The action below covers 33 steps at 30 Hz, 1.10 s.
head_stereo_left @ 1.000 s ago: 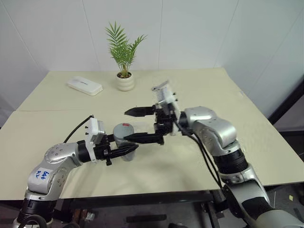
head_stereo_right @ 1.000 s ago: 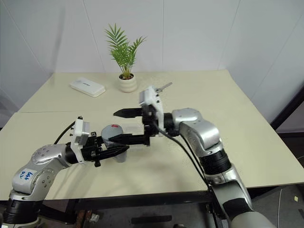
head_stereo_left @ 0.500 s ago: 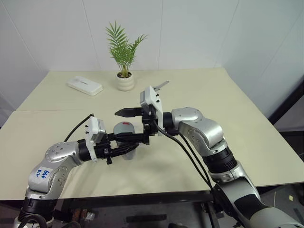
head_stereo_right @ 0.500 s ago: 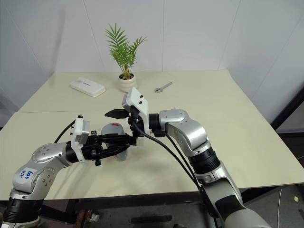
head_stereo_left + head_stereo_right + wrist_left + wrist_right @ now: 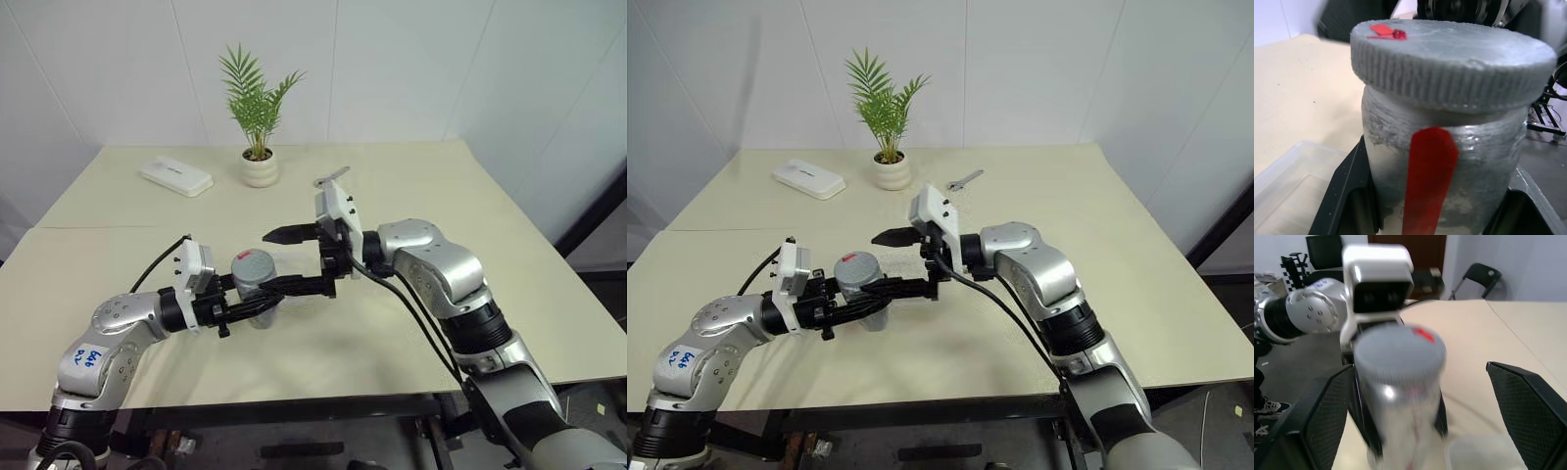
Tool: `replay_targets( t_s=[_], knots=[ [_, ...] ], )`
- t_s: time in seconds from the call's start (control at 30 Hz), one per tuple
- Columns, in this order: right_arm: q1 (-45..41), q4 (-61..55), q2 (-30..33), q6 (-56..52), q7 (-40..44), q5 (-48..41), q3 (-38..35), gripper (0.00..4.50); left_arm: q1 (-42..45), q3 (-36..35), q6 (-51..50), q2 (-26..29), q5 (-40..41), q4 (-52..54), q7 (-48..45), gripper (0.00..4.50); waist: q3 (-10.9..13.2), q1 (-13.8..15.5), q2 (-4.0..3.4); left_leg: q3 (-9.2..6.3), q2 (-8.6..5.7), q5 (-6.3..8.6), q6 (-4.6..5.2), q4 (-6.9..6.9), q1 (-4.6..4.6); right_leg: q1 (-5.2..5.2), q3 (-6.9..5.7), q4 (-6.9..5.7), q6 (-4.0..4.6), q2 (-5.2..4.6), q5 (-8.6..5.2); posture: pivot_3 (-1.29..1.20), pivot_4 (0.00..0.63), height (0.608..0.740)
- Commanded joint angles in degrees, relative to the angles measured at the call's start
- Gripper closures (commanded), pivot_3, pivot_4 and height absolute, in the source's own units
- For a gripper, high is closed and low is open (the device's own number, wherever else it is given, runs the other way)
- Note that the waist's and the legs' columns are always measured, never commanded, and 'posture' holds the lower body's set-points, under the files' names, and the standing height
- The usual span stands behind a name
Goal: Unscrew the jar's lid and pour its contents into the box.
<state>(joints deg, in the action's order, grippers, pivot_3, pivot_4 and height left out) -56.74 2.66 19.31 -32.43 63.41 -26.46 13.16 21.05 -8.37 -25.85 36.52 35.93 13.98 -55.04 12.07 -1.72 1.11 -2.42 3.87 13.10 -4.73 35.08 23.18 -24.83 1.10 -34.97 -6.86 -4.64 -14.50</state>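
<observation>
Now left hand (image 5: 257, 306) clenched round jar (image 5: 1442, 171) body; right hand (image 5: 290, 260) released, spread beside lid (image 5: 1449, 61). Jar likely light, rigid, slick; ribbed lid rim best hold.

The left gripper (image 5: 263, 305) reaches level toward the right, jaws clamped on the jar (image 5: 255, 286). The right gripper (image 5: 284, 260) points level to the left, jaws spread wide, one either side of the lid (image 5: 253, 263).
</observation>
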Motion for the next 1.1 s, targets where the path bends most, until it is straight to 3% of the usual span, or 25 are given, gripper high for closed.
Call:
replay_targets(
  t_s=[0.03, 0.43, 0.8, 1.1],
  knots=[
    [0.3, -2.7, 0.5, 0.0, 1.0, -1.8, -2.1, 0.02, 0.5, -0.9, 1.4, 0.1, 1.5, 1.9, -1.4, 2.57, 0.0, -0.1, 0.0, 0.0, 0.0, 0.0, 0.0, -0.01, -0.01, 0.0, 0.0, 0.0, 0.0, 0.0, 0.0, 0.0, 0.15, 0.74],
    [-1.8, -5.0, -1.5, -4.1, 1.4, -7.5, -3.9, 0.02, -0.2, -1.4, 1.5, 0.5, 1.2, 1.8, -2.0, 2.57, 0.0, -0.1, 0.0, 0.0, 0.0, 0.0, 0.0, 0.0, -0.01, 0.0, 0.01, -0.02, 0.0, 0.01, 0.0, 0.0, 0.15, 0.74],
    [-5.5, -1.9, -7.1, -3.4, -4.0, -1.6, 1.0, 0.02, 1.0, -0.7, 1.5, 0.2, 0.7, 0.8, -2.4, 2.57, 0.0, 0.0, 0.0, 0.0, 0.0, 0.0, 0.0, 0.0, 0.0, -0.01, 0.02, -0.01, 0.0, 0.01, 0.0, 0.0, 0.15, 0.74],
    [-5.5, -1.0, -7.4, -3.9, -4.8, 0.9, 2.0, 0.02, 1.6, -0.4, 1.7, 0.0, 0.5, 0.3, -2.4, 2.57, 0.0, -0.1, 0.0, 0.0, 0.0, 0.0, 0.0, -0.01, 0.0, -0.02, 0.01, -0.02, 0.0, 0.01, 0.0, 0.0, 0.15, 0.74]
  ],
)
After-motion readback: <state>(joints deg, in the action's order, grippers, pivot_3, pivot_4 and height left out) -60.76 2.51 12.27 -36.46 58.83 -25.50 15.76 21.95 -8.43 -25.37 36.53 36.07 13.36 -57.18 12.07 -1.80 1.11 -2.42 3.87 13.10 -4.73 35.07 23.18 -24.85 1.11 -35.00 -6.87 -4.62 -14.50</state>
